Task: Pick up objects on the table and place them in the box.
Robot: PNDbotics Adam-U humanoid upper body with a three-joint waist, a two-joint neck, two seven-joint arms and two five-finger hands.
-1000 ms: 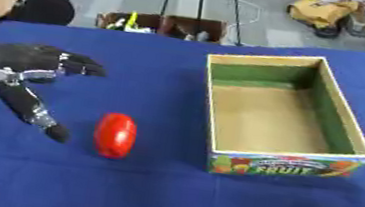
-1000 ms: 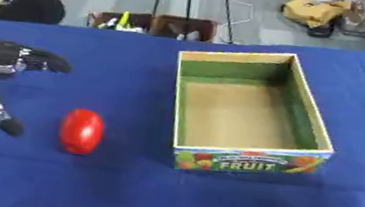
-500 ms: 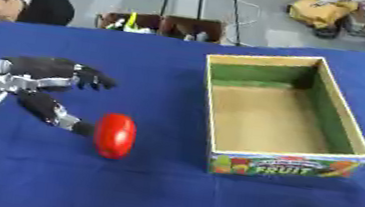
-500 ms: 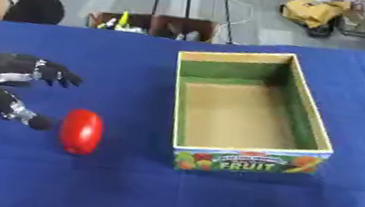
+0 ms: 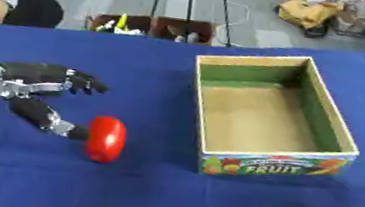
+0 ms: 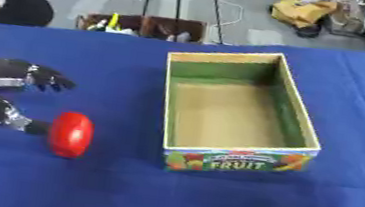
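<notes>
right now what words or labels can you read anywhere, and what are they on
"FRUIT": on the near front panel of the box, in large letters among fruit pictures.
A smaller line arcs above it on the same panel: too blurred to read.
Nothing readable on the red object, the left hand or the blue table.

Blue tablecloth point(image 5: 148, 192); beyond, perhaps cardboard crate point(image 5: 157, 25).
</notes>
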